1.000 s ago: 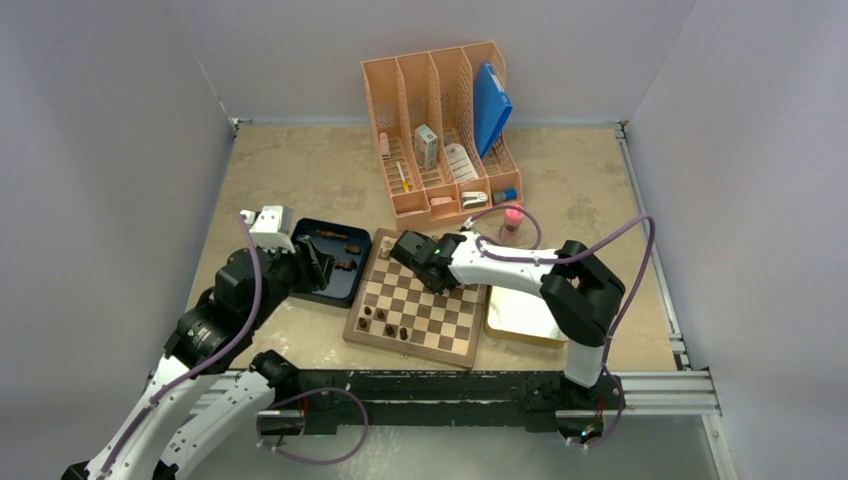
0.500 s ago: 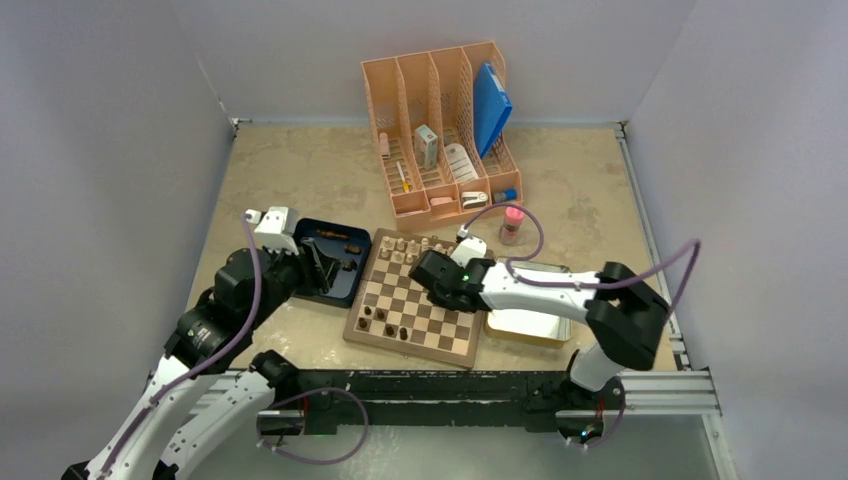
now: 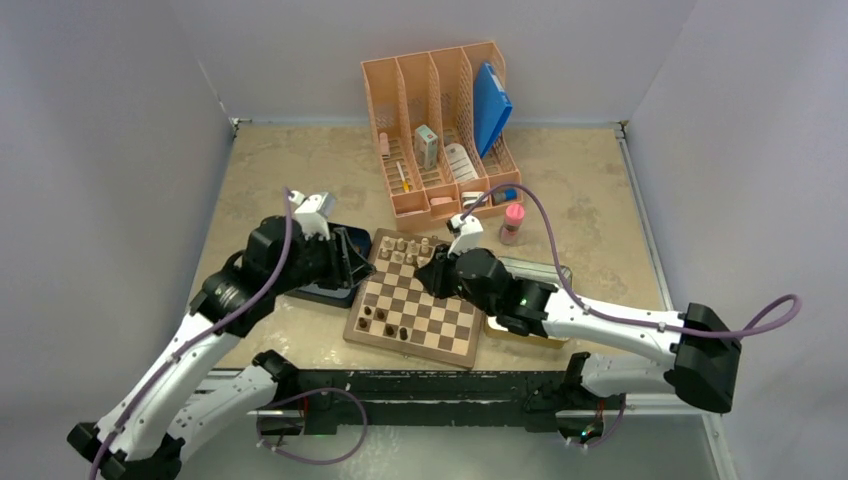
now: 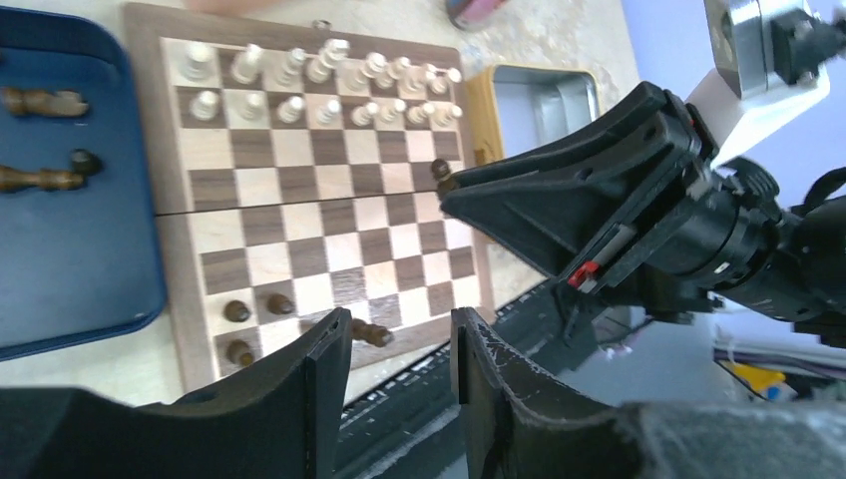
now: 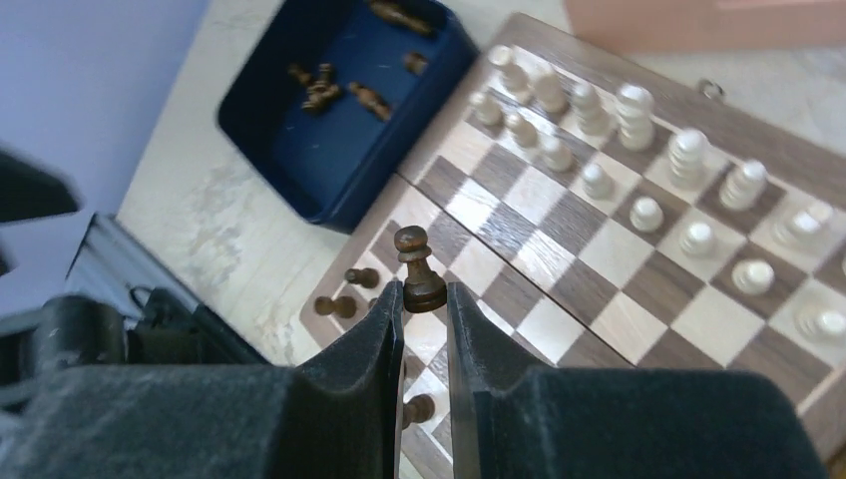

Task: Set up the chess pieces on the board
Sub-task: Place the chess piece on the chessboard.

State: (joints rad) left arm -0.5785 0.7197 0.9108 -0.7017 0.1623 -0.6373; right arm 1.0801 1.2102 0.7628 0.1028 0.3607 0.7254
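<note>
The right gripper (image 5: 424, 296) pinched a dark pawn (image 5: 418, 264) above the board (image 5: 574, 215), and its fingers held the pawn's base. The left gripper (image 4: 399, 344) hung half spread, holding nothing. Other dark pieces (image 5: 324, 85) lay blurred in the blue tray (image 5: 299, 170), which was cut off at the top.

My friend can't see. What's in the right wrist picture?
The right gripper pinches a dark pawn above the board. Pale pieces stand in two rows at its far side; a blue tray lies beside it.
</note>
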